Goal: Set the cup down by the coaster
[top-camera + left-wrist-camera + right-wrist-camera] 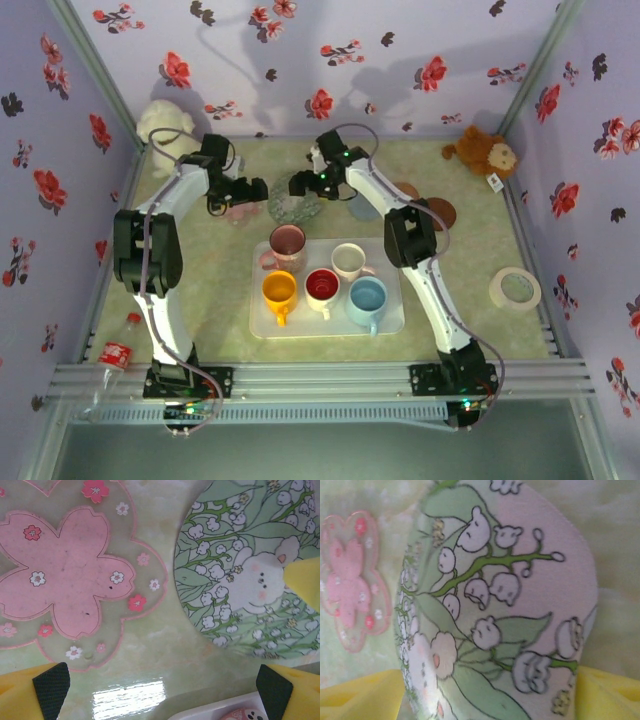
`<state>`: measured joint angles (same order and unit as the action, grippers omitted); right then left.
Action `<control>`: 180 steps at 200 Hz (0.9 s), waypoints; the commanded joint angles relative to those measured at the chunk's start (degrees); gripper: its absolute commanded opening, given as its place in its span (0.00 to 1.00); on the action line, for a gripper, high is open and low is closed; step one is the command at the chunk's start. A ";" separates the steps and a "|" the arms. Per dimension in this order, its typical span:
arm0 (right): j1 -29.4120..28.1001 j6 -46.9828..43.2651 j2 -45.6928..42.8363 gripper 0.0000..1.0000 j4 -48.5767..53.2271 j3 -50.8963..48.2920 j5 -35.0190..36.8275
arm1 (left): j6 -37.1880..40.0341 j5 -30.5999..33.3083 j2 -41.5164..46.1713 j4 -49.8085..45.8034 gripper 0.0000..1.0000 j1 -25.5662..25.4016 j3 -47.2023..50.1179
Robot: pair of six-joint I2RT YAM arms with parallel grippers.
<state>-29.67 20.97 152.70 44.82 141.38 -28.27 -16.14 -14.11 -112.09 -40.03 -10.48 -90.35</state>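
You are hovering the left gripper [162, 690], wide open and empty, over the flower coaster [65, 575]. The right gripper [485, 700] is straddling the round coaster [235, 580] at three o'clock, perhaps steadying it; grip unclear.

Pale green marbled table top [150, 645]: glossy, we see a bright light patch mirrored in it. Pink flower-shaped coaster [65, 580]: smooth translucent plastic, finely speckled. Round coaster printed with green leaves and white bell flowers [510, 605]: smooth, low sheen; we cannot tell ceramic from plastic. Left gripper [162, 692]: yellow plastic fingers [20, 692], black pads [50, 690] finely ribbed, matt. Near edge: ridged silver metal rail [320, 378]. Far corners: fuzzy cloth white plush toy [160, 125] and brown plush toy [485, 152].
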 commanded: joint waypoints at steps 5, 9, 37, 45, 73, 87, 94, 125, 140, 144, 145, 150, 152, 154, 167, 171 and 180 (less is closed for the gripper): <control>-1.22 2.07 2.42 0.85 0.52 1.70 -3.57 | 0.40 -0.04 0.57 0.15 0.99 0.70 0.92; -1.25 2.06 2.42 0.85 0.63 1.69 -3.25 | 0.41 -0.05 0.58 0.13 0.99 0.72 1.01; -1.17 1.36 1.91 0.85 1.86 1.59 -1.32 | 0.30 -0.04 0.56 0.30 0.99 0.73 1.14; -1.16 1.10 1.74 0.84 2.31 1.58 -0.28 | 0.23 -0.01 0.56 0.30 0.99 0.73 1.16; -0.74 0.15 0.40 0.84 3.36 0.71 3.09 | 0.00 -0.13 0.56 0.32 0.99 0.73 1.20; -0.43 -0.51 -0.89 0.84 3.26 -0.51 4.46 | -0.08 0.06 0.72 0.23 0.99 0.74 1.30; -0.30 -0.87 -1.53 0.85 3.30 -1.17 5.13 | -0.29 0.28 0.80 0.05 0.99 0.81 1.29; 0.87 -1.02 -4.39 0.84 2.01 -4.29 4.79 | -1.69 -0.30 -0.04 1.17 0.94 1.16 1.00; 1.28 -0.72 -4.79 0.85 2.20 -4.72 3.90 | -2.13 -0.33 -1.80 1.22 0.88 1.16 -0.62; 1.41 -0.62 -4.78 0.84 2.32 -4.73 3.64 | -2.24 -0.38 -2.25 1.45 0.85 1.16 -0.91; 1.43 -0.60 -4.78 0.85 2.35 -4.77 3.57 | -2.28 -0.39 -2.34 1.54 0.85 1.16 -0.94; 1.50 -0.51 -4.66 0.85 2.37 -4.75 3.22 | -2.46 -0.52 -2.86 2.02 0.81 1.21 -1.05; 1.53 -0.43 -4.64 0.84 2.49 -4.79 3.07 | -2.59 -0.54 -3.04 2.23 0.80 1.17 -1.12; 1.54 -0.35 -4.62 0.84 2.54 -4.75 2.90 | -2.67 -0.54 -3.22 2.45 0.79 1.17 -1.14; 1.46 0.08 -4.10 0.84 2.66 -4.93 1.57 | -3.03 -0.60 -4.65 3.86 0.71 1.12 -1.23; 1.38 0.12 -3.88 0.84 2.64 -5.04 1.18 | -3.02 -0.57 -5.19 4.26 0.68 1.13 -1.32; 1.13 0.12 -3.39 0.83 2.77 -5.28 1.22 | -3.00 -0.28 -6.56 4.64 0.62 1.15 -1.73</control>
<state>-28.86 21.08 150.43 44.91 137.45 -26.74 -18.22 -14.13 -114.63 -37.60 -9.74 -90.39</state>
